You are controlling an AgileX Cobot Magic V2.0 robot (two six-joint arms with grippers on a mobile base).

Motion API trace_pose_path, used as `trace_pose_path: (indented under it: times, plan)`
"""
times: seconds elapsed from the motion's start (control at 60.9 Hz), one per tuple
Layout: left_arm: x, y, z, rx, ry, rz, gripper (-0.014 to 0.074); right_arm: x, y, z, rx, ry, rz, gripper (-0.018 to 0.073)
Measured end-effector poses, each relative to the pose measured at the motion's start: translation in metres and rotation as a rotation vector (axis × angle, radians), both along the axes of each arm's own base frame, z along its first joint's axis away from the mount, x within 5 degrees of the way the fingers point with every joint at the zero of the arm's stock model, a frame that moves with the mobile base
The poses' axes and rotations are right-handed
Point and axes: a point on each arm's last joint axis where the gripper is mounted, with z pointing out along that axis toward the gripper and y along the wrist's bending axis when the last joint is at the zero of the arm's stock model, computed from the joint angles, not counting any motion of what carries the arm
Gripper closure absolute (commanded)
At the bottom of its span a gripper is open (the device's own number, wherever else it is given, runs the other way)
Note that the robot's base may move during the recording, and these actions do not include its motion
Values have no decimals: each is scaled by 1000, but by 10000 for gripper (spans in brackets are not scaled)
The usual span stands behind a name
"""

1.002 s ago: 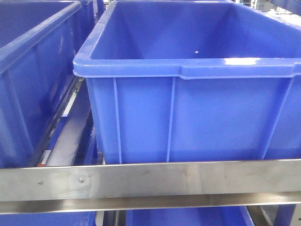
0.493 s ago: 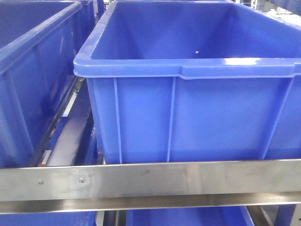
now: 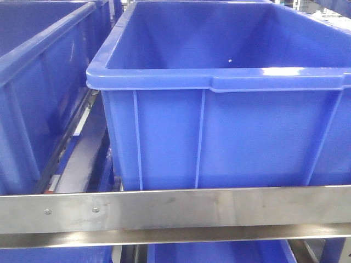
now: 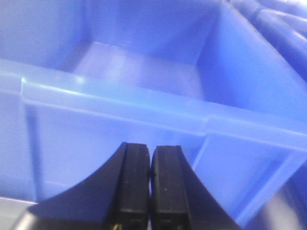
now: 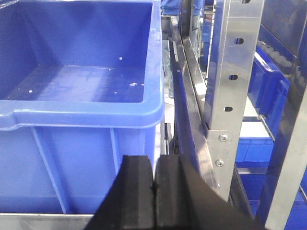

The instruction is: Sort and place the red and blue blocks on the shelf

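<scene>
— What is in front of you?

— A large blue bin [image 3: 230,93] stands on the shelf [image 3: 175,211], just behind the shiny front rail. I take this bin as my landmark. To its left there is a second blue bin [image 3: 38,82], with a narrow gap between them where a white roller track [image 3: 82,118] runs. Below the rail I see the edge of another blue bin [image 3: 219,252] on the lower tier.

— And your grippers?

— My left gripper [image 4: 149,187] is clenched, the two black pads pressed together with nothing between them. It is in front of a blue bin's [image 4: 144,110] front wall, under its rim. My right gripper [image 5: 154,191] is also clenched and holds nothing. It is in front of the right front corner of the bin [image 5: 81,110], beside a steel upright post with holes [image 5: 230,86].

— Where are the red and blue blocks?

— I cannot tell. In no view do I see them. Inside the bin, on the floor, there are only some small white specks [image 5: 132,85].
</scene>
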Motion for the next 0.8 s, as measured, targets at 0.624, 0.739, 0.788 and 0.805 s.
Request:
trace_pose_path:
  times: [0.624, 0.739, 0.788, 0.805]
  plan:
    - [0, 0, 1, -6, -11, -4, 456, 0, 0, 0, 0, 0, 0, 503]
    - [0, -2, 1, 23, -11, -17, 456, 0, 0, 0, 0, 0, 0, 503]
    - [0, -2, 1, 49, -13, -23, 456, 0, 0, 0, 0, 0, 0, 503]
    - [0, -2, 1, 53, -13, -24, 456, 0, 0, 0, 0, 0, 0, 503]
